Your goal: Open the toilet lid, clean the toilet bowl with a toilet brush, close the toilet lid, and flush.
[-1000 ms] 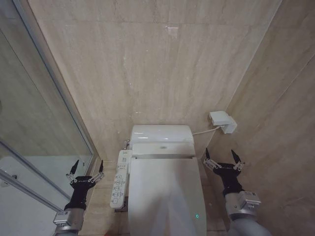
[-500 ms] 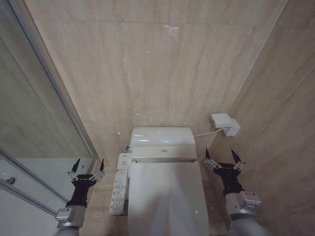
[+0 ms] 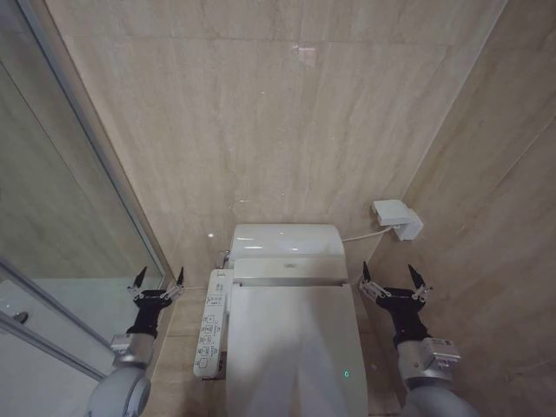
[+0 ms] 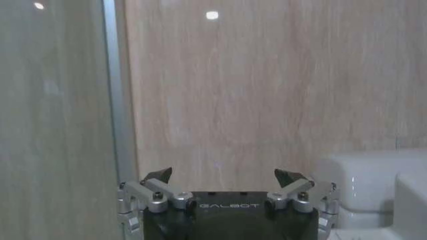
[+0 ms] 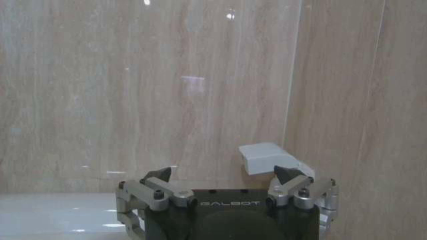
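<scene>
The toilet lid (image 3: 291,334) is seen lying flat and shut over the toilet bowl (image 3: 360,382), low in the middle of the head view, so the opening step is judged not yet begun. The tank (image 3: 285,239) is set against the far beige wall, and the long button panel (image 3: 208,326) is hung along the bowl's left side. The glass shower screen (image 3: 69,234) is found further left; a small white wall box (image 3: 396,217) is fixed on the right wall, with its cable run to the tank.

The left gripper (image 3: 157,284) is seen just left of the button panel, fingers spread wide, nothing pinched, nothing touched. The right gripper (image 3: 393,282) is held level with the lid's far right corner, close beside it but apart, equally spread and empty. Only the right is kept still; the left is being moved forward, toward the left side of the tank.
</scene>
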